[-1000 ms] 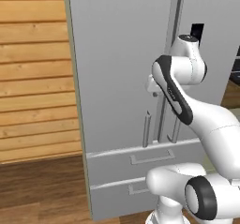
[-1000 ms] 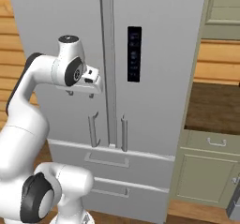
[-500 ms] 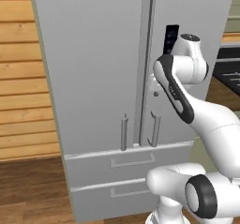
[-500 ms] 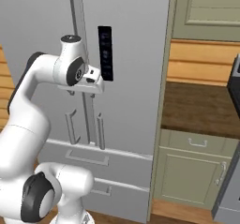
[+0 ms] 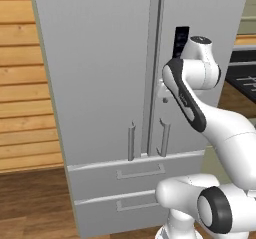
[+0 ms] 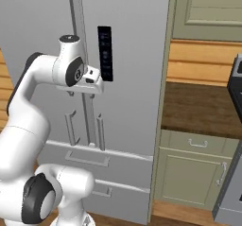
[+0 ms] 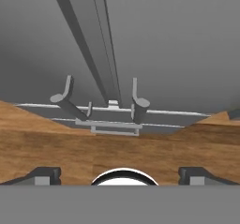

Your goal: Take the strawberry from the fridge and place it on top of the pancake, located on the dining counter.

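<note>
Fridge (image 5: 100,73) is shut, so I'm on the door-opening step; jaws wide apart, empty. Next I reach for probably the right handle (image 5: 165,138).

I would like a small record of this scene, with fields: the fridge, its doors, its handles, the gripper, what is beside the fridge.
fridge: light grey French-door fridge, two lower drawers
doors: both shut, nothing of the inside shows
handles: two vertical bar handles near the middle seam, untouched
gripper: gripper open, holds nothing, points down in front of the doors, its fingers wide apart
left of fridge: wooden plank wall
right of fridge: green cabinets under a dark worktop
</note>
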You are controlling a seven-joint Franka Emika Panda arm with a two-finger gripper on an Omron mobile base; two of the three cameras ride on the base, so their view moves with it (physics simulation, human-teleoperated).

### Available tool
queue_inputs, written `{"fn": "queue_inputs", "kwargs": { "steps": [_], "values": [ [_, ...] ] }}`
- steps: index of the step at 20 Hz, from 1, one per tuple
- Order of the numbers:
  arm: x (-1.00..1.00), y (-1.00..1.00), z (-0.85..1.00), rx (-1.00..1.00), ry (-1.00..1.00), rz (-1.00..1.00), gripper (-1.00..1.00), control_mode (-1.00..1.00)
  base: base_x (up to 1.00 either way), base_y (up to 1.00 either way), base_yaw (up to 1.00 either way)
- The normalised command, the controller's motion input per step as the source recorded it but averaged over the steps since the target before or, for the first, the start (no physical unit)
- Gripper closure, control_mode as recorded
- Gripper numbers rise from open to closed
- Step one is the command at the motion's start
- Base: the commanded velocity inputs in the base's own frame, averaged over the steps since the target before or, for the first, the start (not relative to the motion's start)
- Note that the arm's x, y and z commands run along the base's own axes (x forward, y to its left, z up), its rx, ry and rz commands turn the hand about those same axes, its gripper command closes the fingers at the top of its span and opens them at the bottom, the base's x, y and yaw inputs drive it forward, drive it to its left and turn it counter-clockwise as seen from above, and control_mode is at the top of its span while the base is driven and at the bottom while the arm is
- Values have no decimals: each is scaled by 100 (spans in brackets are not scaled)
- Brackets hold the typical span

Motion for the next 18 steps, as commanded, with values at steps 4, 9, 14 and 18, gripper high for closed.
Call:
{"fn": "queue_inputs", "kwargs": {
  "steps": [4, 9, 14, 18],
  "values": [
    [0, 0, -13, -1, 0, 0, -100, -100, -5, 1, 0],
    [3, -15, -95, -1, 2, 0, -100, -100, 0, 0, 0],
    [46, -2, -94, 0, 1, 0, -100, -100, 0, 0, 0],
    [87, -10, -72, 0, 0, 0, -100, -100, 0, 0, 0]
  ]
}}
